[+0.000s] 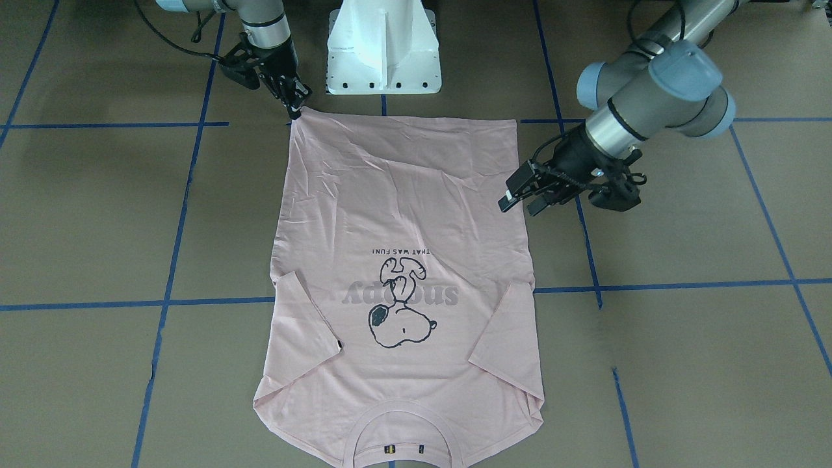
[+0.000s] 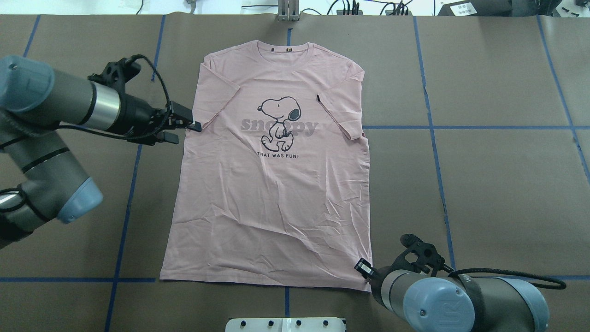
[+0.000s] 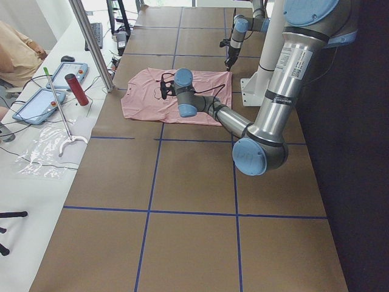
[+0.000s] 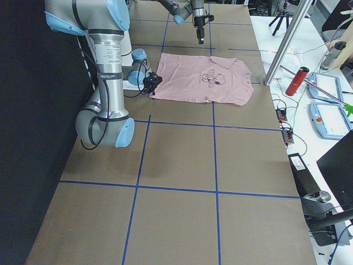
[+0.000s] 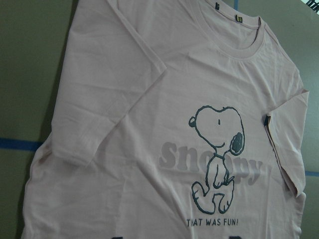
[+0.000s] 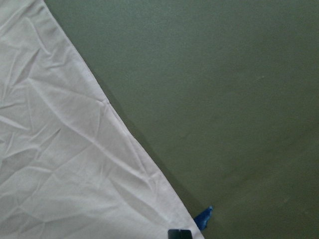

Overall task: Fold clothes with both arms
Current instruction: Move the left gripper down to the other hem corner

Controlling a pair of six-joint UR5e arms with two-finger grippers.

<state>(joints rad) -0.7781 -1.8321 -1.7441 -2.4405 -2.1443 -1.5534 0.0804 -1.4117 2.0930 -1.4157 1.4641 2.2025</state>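
T-shirt [image 2: 276,207] flat on table [image 2: 484,184], blue tape grid [image 2: 433,133], white pedestal [image 1: 383,49] near hem

**A:** Where can I get through?

**B:** I see bare brown table [image 2: 484,184] along the 2 long sides of the shirt [image 2: 272,198]. My left gripper [image 2: 188,132] hangs just beside 1 edge, fingers apart.

**A:** What's in the way?

**B:** The white base [image 1: 383,58] sits near the hem. My right gripper [image 1: 297,107] is at 1 hem corner. A metal post [image 2: 288,10] stands by the collar.
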